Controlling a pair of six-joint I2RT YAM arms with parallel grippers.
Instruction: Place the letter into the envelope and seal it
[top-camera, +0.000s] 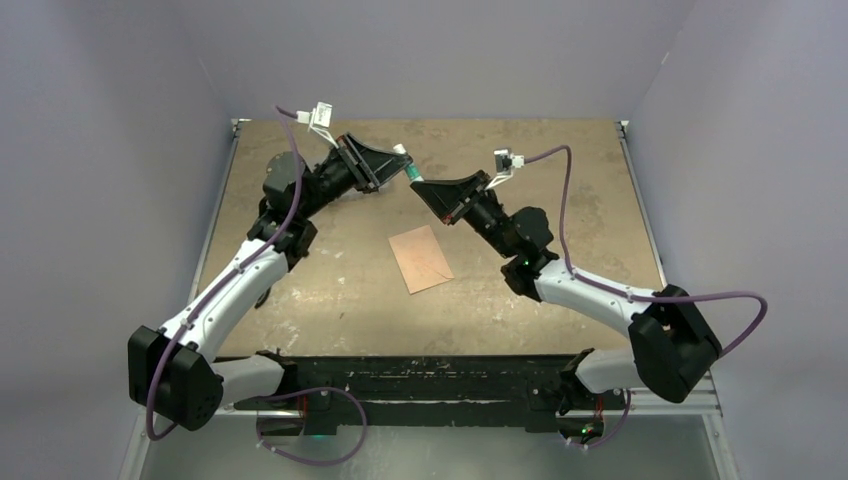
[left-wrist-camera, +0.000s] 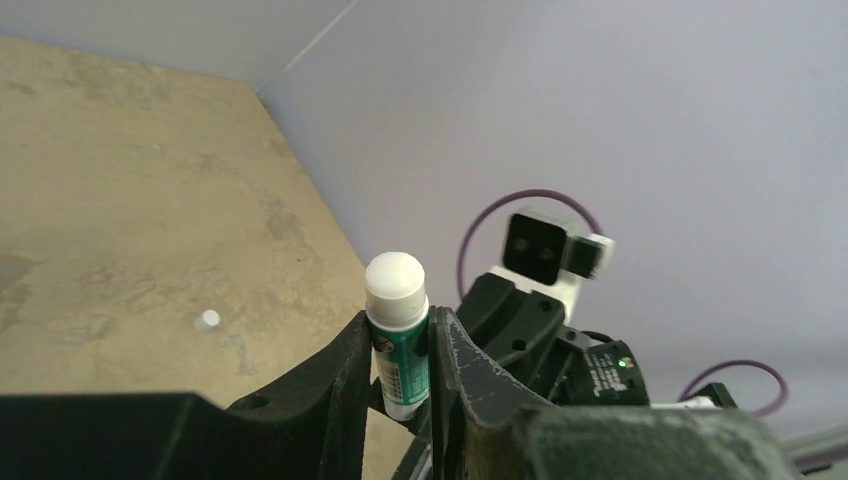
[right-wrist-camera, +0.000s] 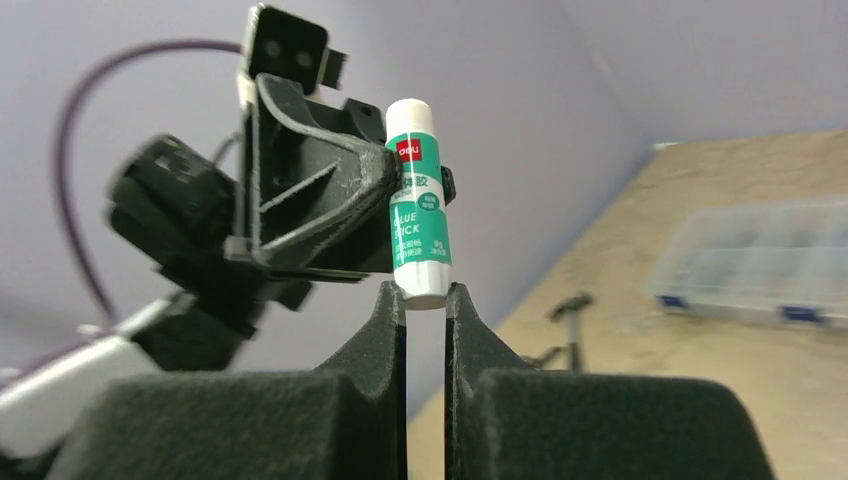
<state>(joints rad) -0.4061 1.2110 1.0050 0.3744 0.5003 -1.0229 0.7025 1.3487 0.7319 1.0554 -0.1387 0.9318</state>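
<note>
**Glue stick held aloft between two tools, envelope lying below**

Nearest the arm bases, the envelope (top-camera: 421, 258) lay flat on the surface (top-camera: 350, 300), about midway between the two arms and slightly skewed. A faint V-shaped line crossed its face, but from above it was hard to tell how the flap lay. The letter could not be made out as a separate sheet.

Beyond and above the envelope, both arms were raised and met tip to tip. The left tool (left-wrist-camera: 398, 325) pinched a glue stick (left-wrist-camera: 400, 350) by its green body, and the fingers hid only the sides of the label from the left wrist camera. The right tool (right-wrist-camera: 425, 300) had its fingers drawn close, with only a narrow slit between them. The white end of the stick sat right at their tips. Whether they nipped it or merely touched it could not be told.

Farther back on the surface, a small white thing (left-wrist-camera: 207, 320) was too tiny to identify. A clear plastic box (right-wrist-camera: 760, 260) with compartments showed only as a blur, cut off at the right edge of the picture. A dark object (right-wrist-camera: 570, 305) beside it was also too blurred to name.
</note>
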